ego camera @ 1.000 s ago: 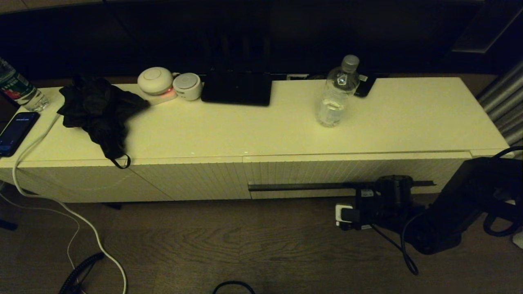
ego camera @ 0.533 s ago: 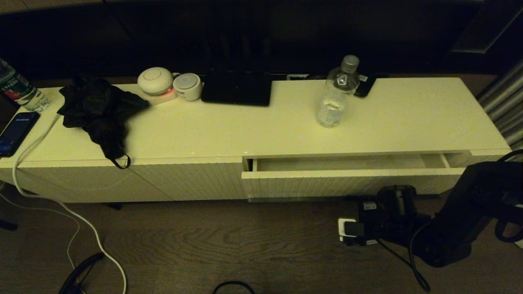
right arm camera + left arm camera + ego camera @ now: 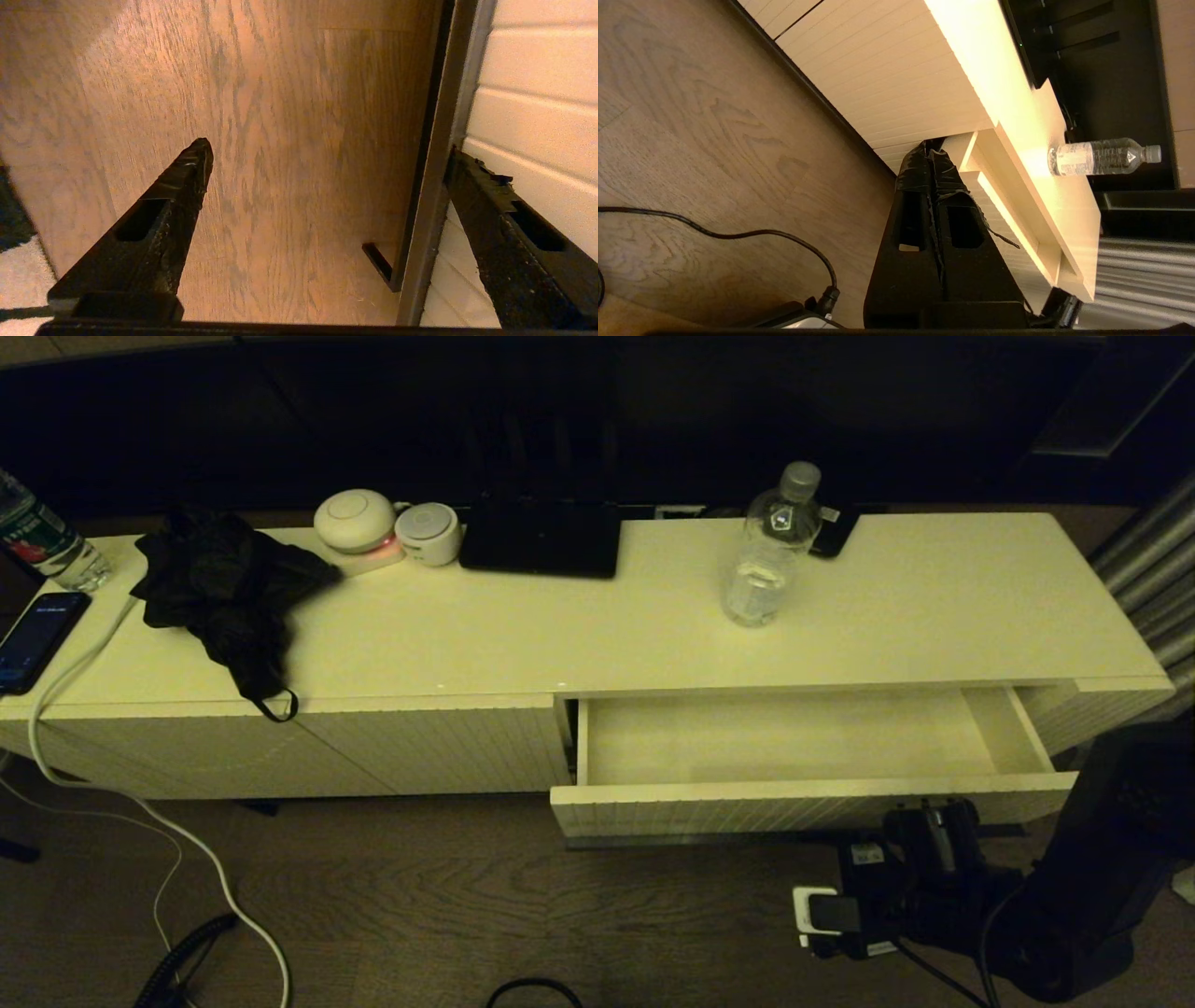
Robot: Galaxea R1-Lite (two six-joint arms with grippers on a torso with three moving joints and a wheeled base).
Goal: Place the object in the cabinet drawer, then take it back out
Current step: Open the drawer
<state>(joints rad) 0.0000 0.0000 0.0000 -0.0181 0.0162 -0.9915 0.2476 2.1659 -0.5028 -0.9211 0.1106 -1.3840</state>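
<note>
Fingers of the right gripper [image 3: 327,154] stand wide apart, straddling the drawer's thin dark handle strip [image 3: 434,186]; one finger lies between that strip and the ribbed front, the other hangs over bare wood-grain floor [image 3: 261,116], and nothing is clamped. In the head view this gripper [image 3: 920,831] sits at the lower right of the frame, against the front of the cabinet drawer [image 3: 794,800]. The drawer is pulled well out, a wide shallow white tray with a vertically ribbed face and a plain, smooth interior with nothing in it.

The left gripper [image 3: 930,154] is pressed together, its black tape-wrapped fingers meeting at the tips, hanging low beside the cabinet.

The water bottle [image 3: 768,549] stands upright on the white cabinet top [image 3: 523,635], upper right of centre in the head view, behind the open drawer: clear ribbed plastic, grey-white screw cap, pale label.
</note>
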